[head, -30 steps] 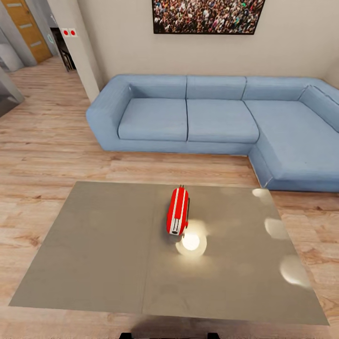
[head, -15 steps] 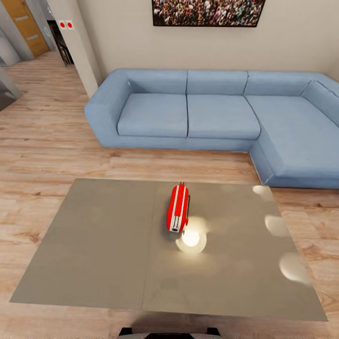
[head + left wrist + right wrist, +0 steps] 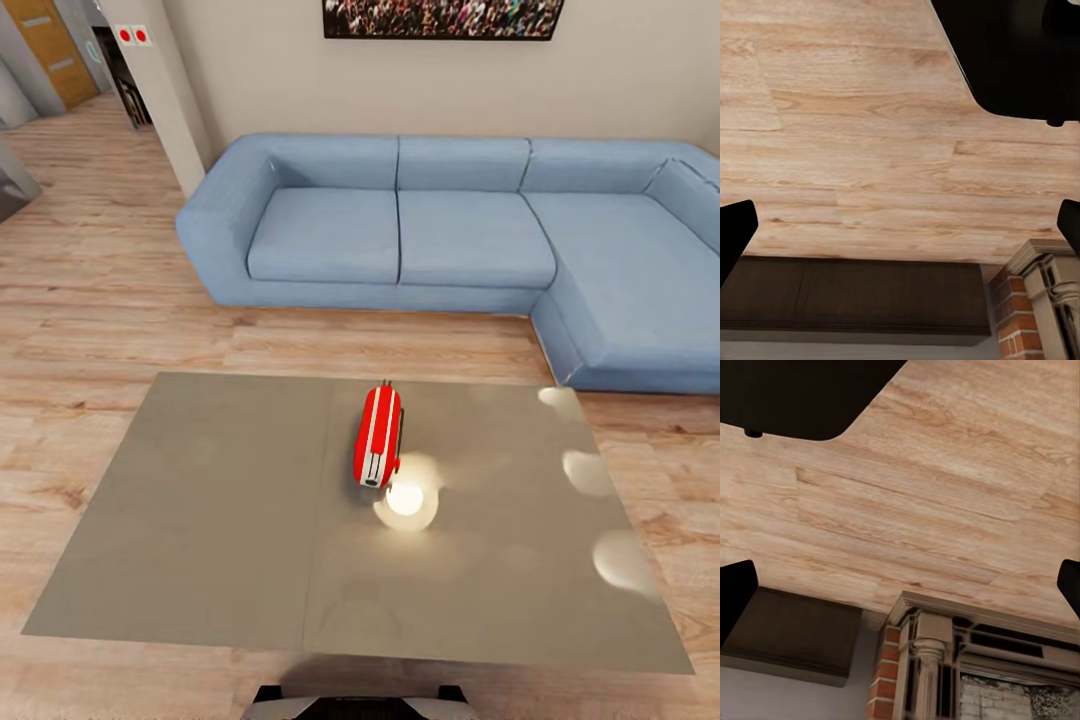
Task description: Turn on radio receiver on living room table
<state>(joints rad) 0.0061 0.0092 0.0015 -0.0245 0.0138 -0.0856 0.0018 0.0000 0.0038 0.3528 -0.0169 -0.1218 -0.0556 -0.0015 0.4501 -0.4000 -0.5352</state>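
Head view has one radio receiver [image 3: 378, 449], red with white bands, lying near the middle of the one table [image 3: 200, 520], right beside a bright lamp reflection [image 3: 405, 499]. No readable writing on it. Behind sits one blue sofa [image 3: 400, 235], one crowd picture [image 3: 440, 18] on the wall, and two red dots on a white sign [image 3: 132, 36]. Left gripper [image 3: 900, 229] has its fingertips spread wide at the frame edges, holding nothing, wood floor [image 3: 855, 150] ahead of it. Right gripper [image 3: 900, 585] is just as wide and empty-handed, with a brick fireplace [image 3: 945, 660] ahead.
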